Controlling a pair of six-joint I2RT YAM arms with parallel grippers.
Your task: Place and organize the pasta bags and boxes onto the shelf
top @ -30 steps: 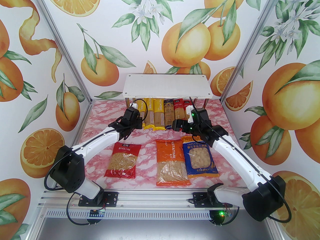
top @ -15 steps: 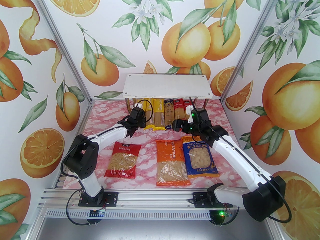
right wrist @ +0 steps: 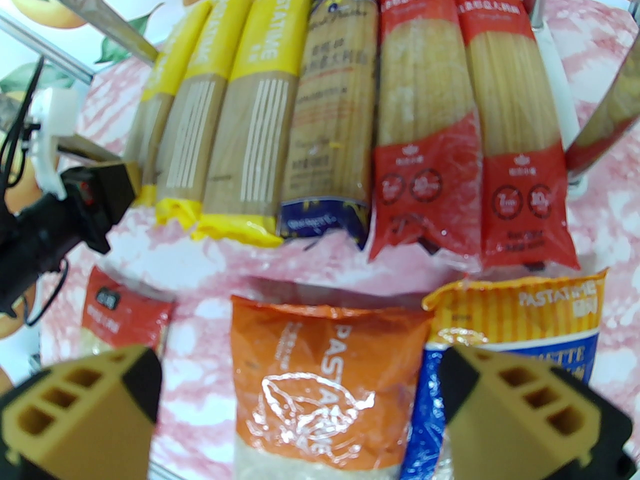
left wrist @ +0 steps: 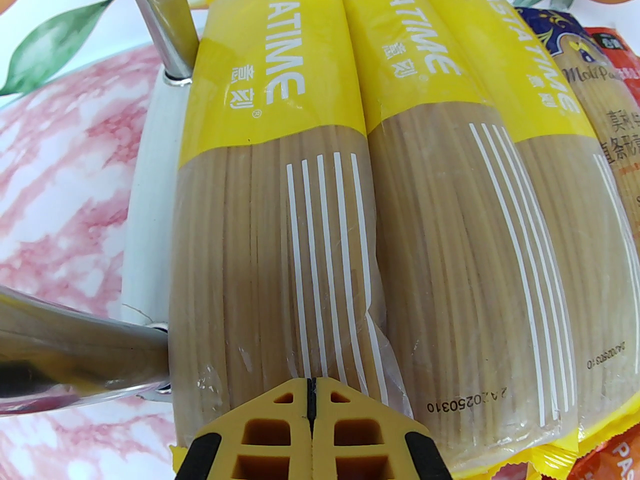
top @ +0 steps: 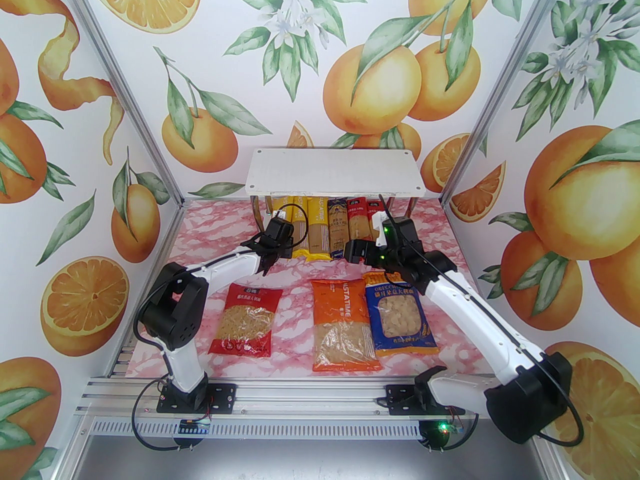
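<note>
Six long narrow plastic spaghetti packs (top: 318,228), three yellow, one dark blue and two red, lie side by side on the lower board of the white chrome-legged shelf (top: 332,173) at the top view's centre. Below them, on the pink marbled worktop (top: 295,283), lie a red bag (top: 246,320), an orange bag (top: 342,325) and a blue bag (top: 402,320). The left end effector (left wrist: 311,393) is clenched empty over the leftmost yellow pack's near end. The right end effector (right wrist: 300,368) gapes wide above the orange bag.

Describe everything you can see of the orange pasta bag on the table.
The orange pasta bag is a glossy plastic pouch, orange at both ends, with white PASTATIME lettering and a clear window showing pale pasta. It lies flat, lengthwise, on the pink marbled table, its right edge apparently touching the blue bag.
</note>
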